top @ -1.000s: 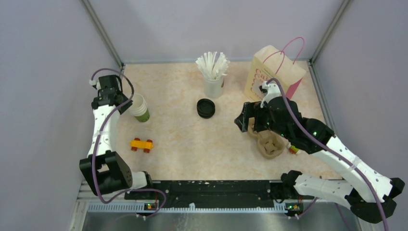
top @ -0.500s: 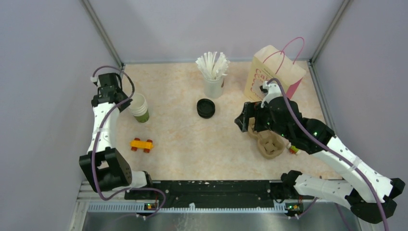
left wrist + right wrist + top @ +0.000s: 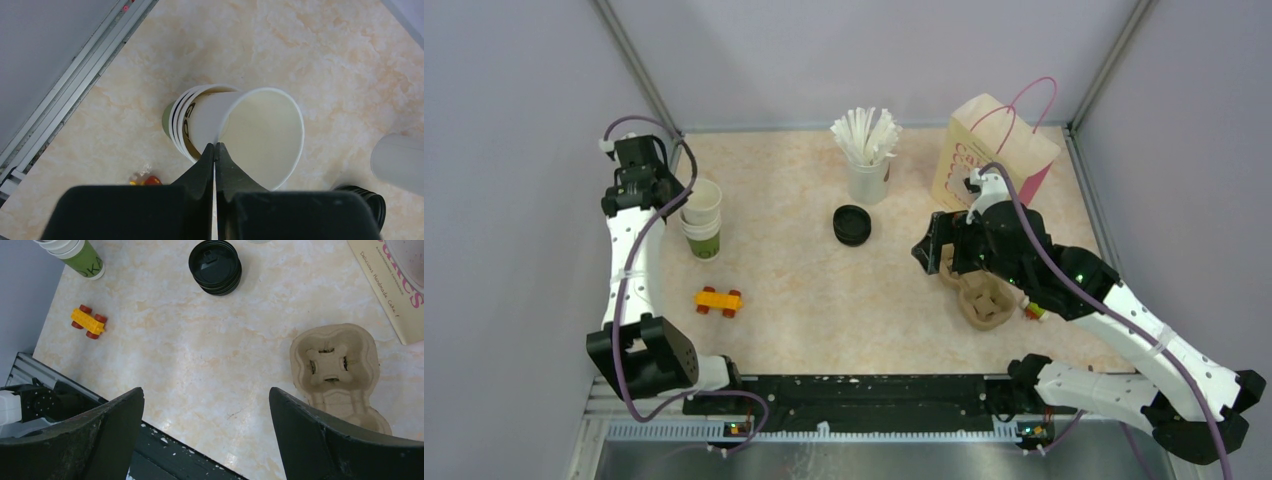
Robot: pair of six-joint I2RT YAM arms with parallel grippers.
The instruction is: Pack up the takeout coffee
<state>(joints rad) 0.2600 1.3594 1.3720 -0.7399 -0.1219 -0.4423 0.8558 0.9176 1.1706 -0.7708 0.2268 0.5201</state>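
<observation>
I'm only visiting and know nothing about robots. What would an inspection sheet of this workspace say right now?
Surface: marbled beige table; no spills seen.
Job's things: black lid mid-table, untouched; more black lids sit under it.
Clutter: bag upright at back right; empty carrier; cup stack; straws; toy car.
Claws: left claw shut on the rim of the top cup, which sits partly out of the stack; right claw open, holding nothing.
Cables: purple cable along each arm; no snag seen.
Surroundings: grey walls; nothing else seen.
</observation>
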